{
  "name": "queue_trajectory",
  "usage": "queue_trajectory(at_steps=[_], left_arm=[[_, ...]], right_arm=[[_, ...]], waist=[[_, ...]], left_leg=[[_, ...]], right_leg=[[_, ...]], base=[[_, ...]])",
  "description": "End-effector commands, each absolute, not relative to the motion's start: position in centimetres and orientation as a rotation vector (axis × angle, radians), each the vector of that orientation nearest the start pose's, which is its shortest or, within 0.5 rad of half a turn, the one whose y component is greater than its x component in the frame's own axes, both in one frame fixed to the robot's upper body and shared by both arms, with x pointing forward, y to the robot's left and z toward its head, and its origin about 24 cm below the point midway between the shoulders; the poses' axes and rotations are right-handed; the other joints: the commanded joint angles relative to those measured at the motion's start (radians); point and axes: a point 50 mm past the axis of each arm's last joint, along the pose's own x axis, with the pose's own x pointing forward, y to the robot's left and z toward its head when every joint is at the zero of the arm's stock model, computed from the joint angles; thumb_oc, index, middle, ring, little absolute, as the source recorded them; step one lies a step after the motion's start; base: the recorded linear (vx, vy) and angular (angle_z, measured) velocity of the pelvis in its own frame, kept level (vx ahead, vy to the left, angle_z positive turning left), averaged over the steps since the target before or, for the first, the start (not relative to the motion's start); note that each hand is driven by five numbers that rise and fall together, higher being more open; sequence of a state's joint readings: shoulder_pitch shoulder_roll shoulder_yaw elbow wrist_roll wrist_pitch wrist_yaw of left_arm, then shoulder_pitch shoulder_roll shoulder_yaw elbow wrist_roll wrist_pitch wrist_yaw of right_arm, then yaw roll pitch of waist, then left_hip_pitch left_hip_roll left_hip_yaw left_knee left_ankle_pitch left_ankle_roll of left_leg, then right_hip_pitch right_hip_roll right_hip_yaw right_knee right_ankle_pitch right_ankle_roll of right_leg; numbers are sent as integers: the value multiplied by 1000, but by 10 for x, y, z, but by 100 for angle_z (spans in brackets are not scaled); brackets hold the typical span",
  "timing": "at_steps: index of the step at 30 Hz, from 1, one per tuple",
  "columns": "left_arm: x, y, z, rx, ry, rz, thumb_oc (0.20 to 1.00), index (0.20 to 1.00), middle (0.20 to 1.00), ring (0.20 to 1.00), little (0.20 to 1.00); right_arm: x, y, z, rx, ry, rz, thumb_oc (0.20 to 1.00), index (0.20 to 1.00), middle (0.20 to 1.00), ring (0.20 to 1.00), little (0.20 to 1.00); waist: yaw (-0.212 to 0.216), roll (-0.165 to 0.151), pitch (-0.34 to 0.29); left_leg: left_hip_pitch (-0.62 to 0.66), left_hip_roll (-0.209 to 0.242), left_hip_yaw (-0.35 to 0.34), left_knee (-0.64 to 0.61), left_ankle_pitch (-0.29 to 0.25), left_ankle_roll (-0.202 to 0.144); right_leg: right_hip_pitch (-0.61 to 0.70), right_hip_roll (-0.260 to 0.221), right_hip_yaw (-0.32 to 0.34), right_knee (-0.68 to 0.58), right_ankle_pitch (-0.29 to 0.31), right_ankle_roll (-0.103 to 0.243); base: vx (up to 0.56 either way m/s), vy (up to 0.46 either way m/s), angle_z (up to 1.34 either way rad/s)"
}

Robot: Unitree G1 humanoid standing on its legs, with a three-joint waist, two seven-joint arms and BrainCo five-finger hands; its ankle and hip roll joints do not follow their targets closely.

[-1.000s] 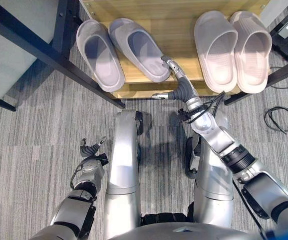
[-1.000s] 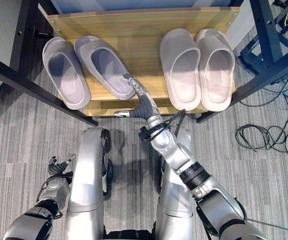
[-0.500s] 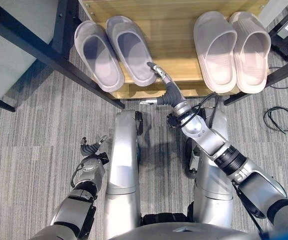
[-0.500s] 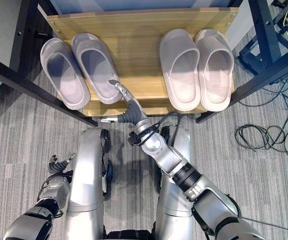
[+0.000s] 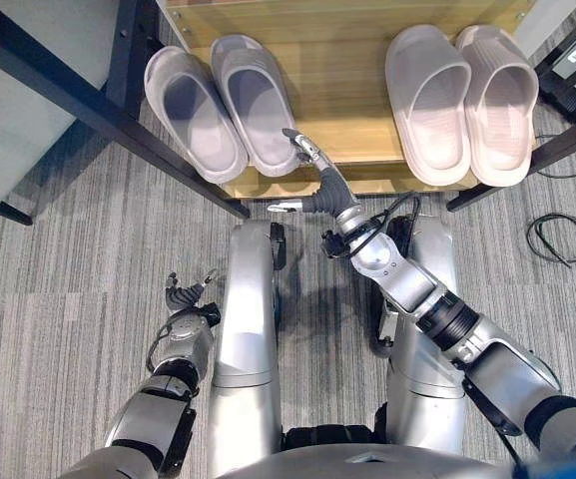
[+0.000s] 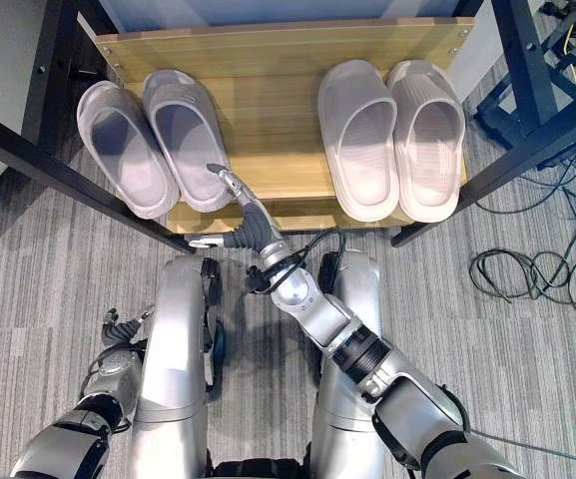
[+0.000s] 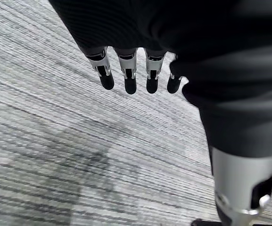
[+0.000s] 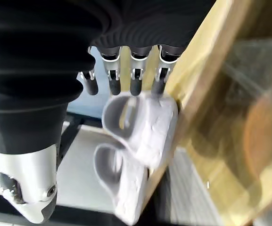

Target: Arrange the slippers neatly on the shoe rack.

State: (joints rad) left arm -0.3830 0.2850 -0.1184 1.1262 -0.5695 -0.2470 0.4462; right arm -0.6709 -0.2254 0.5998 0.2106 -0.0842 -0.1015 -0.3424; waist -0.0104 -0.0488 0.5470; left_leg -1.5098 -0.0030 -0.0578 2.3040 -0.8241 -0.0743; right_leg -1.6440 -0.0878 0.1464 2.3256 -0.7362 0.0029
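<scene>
Squaring the grey pair: the right hand (image 5: pixel 310 163), fingers straight and together, rests its fingertips against the heel side of the inner grey slipper (image 5: pixel 258 103), at about 5 o'clock of it. That slipper lies just beside the outer grey slipper (image 5: pixel 194 113) at the shelf's 9 o'clock end; whether the two touch is unclear. The pale pair (image 5: pixel 462 100) sits side by side at the 3 o'clock end of the shoe rack (image 5: pixel 347 60). The left hand (image 5: pixel 188 297) hangs idle over the carpet, fingers open and straight, holding nothing. Next move, by judgement: a gentle push toward 12 o'clock to level both grey heels.
</scene>
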Motion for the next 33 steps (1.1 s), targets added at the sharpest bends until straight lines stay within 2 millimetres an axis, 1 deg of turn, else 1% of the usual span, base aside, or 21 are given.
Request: queue_trajectory(at_steps=[1,5,7,8,11,12,13,14,16,17,18,19,20,21,24,25,27,28,29,30,33], left_arm=[[250,254,-69,-9,511,719,1000,1000,1000,1000,1000],[246,254,-70,12,492,717,1000,1000,1000,1000,1000],[247,254,-66,42,453,701,1000,1000,1000,1000,1000],[247,253,-64,46,440,695,1000,1000,1000,1000,1000],[246,257,-57,55,383,677,1000,1000,1000,1000,1000],[245,260,-55,61,370,673,1000,1000,1000,1000,1000],[248,265,-50,63,344,669,1000,1000,1000,1000,1000],[256,269,-40,62,305,666,1000,1000,1000,1000,1000],[258,271,-38,49,294,675,1000,1000,1000,1000,1000],[255,271,-40,24,298,671,1000,1000,1000,1000,1000],[255,270,-41,17,300,671,1000,1000,1000,1000,1000],[250,271,-46,43,323,659,1000,1000,1000,1000,1000],[249,271,-47,43,326,660,1000,1000,1000,1000,1000],[240,270,-56,49,365,654,1000,1000,1000,1000,1000],[228,268,-66,49,412,646,1000,1000,1000,1000,1000],[218,268,-74,46,451,641,1000,1000,1000,1000,1000],[206,269,-85,57,515,636,1000,1000,1000,1000,1000],[197,265,-96,83,585,611,1000,1000,1000,1000,1000],[193,264,-101,104,630,594,1000,1000,1000,1000,1000],[182,260,-112,127,710,559,1000,1000,1000,1000,1000],[164,253,-126,120,809,531,1000,1000,1000,1000,1000]], right_arm=[[298,-45,173,-475,-761,206,1000,1000,1000,1000,1000],[286,-86,186,-581,-881,14,1000,1000,1000,1000,1000],[274,-121,192,-767,-964,-144,1000,1000,1000,1000,1000],[271,-128,193,-799,-972,-176,1000,1000,1000,1000,1000],[248,-176,196,-922,-976,-355,1000,1000,1000,1000,1000],[239,-186,197,-937,-987,-395,1000,1000,1000,1000,1000],[234,-199,196,-946,-971,-445,1000,1000,1000,1000,1000],[234,-207,193,-937,-944,-472,1000,1000,1000,1000,1000],[236,-213,182,-892,-873,-474,1000,1000,1000,1000,1000],[239,-225,162,-930,-758,-472,1000,1000,1000,1000,1000],[238,-230,156,-951,-721,-470,1000,1000,1000,1000,1000],[239,-243,131,-1003,-583,-457,1000,1000,1000,1000,1000],[239,-243,130,-1003,-583,-454,1000,1000,1000,1000,1000],[243,-257,92,-990,-389,-447,1000,1000,1000,1000,1000],[246,-268,58,-882,-205,-452,1000,1000,1000,1000,1000],[244,-273,32,-838,-70,-447,1000,1000,1000,1000,1000],[240,-278,8,-817,55,-456,1000,1000,1000,1000,1000],[233,-279,-23,-782,211,-449,1000,1000,1000,1000,1000],[225,-279,-41,-728,312,-460,1000,1000,1000,1000,1000],[205,-280,-71,-620,504,-493,1000,1000,1000,1000,1000],[178,-280,-101,-563,702,-509,1000,1000,1000,1000,1000]], waist=[[45,-11,-27],[35,-18,-27],[29,-28,-27],[26,-31,-27],[17,-41,-27],[17,-45,-27],[17,-46,-27],[17,-48,-47],[12,-49,-105],[3,-46,-164],[-1,-47,-181],[-9,-41,-234],[-13,-38,-240],[-16,-28,-304],[-12,-28,-315],[-7,-24,-322],[-3,-21,-327],[-6,-20,-340],[-6,-20,-351],[-5,-17,-363],[-6,-8,-381]], left_leg=[[-60,-78,-122,-69,77,33],[-60,-79,-127,-61,75,35],[-60,-78,-132,-51,70,37],[-60,-77,-132,-51,69,37],[-60,-79,-139,-51,71,38],[-60,-83,-144,-57,76,38],[-60,-81,-149,-89,90,39],[-60,-68,-148,-202,117,48],[-60,-46,-141,-329,156,63],[-60,-32,-136,-437,209,71],[-60,-29,-134,-467,222,71],[-60,-16,-136,-532,254,72],[-60,-19,-139,-540,259,72],[-32,4,-136,-645,301,78],[132,34,-119,-837,357,83],[243,47,-102,-966,391,84],[338,39,-95,-1076,424,85],[439,45,-79,-1193,451,83],[502,44,-78,-1255,465,85],[618,48,-79,-1372,493,90],[796,50,-78,-1554,539,91]], right_leg=[[79,-4,150,98,28,-94],[79,-5,147,101,28,-91],[77,-5,143,99,26,-90],[76,-5,143,98,26,-90],[79,-9,134,88,27,-82],[88,-13,130,75,31,-78],[102,-24,118,25,43,-73],[126,-41,96,-100,63,-71],[140,-57,71,-225,89,-68],[145,-79,36,-337,111,-66],[145,-88,24,-365,114,-60],[151,-117,-4,-448,125,-55],[154,-120,-10,-456,129,-57],[187,-150,-54,-582,155,-44],[344,-171,-105,-787,201,-36],[447,-182,-135,-919,234,-24],[544,-185,-157,-1035,252,-17],[642,-176,-184,-1161,284,-9],[705,-170,-195,-1229,301,-3],[814,-163,-219,-1350,343,11],[980,-149,-248,-1512,408,34]], base=[[0,0,0],[0,0,0],[0,0,0],[0,0,0],[-24,35,-4],[-30,89,-4],[-68,148,-10],[-69,165,-33],[-63,128,-47],[-37,84,-14],[15,95,6],[37,52,33],[46,107,27],[-5,82,22],[-47,30,7],[-43,-22,5],[22,-15,6],[79,-32,12],[165,-40,5],[170,-30,3],[149,-29,-7]])
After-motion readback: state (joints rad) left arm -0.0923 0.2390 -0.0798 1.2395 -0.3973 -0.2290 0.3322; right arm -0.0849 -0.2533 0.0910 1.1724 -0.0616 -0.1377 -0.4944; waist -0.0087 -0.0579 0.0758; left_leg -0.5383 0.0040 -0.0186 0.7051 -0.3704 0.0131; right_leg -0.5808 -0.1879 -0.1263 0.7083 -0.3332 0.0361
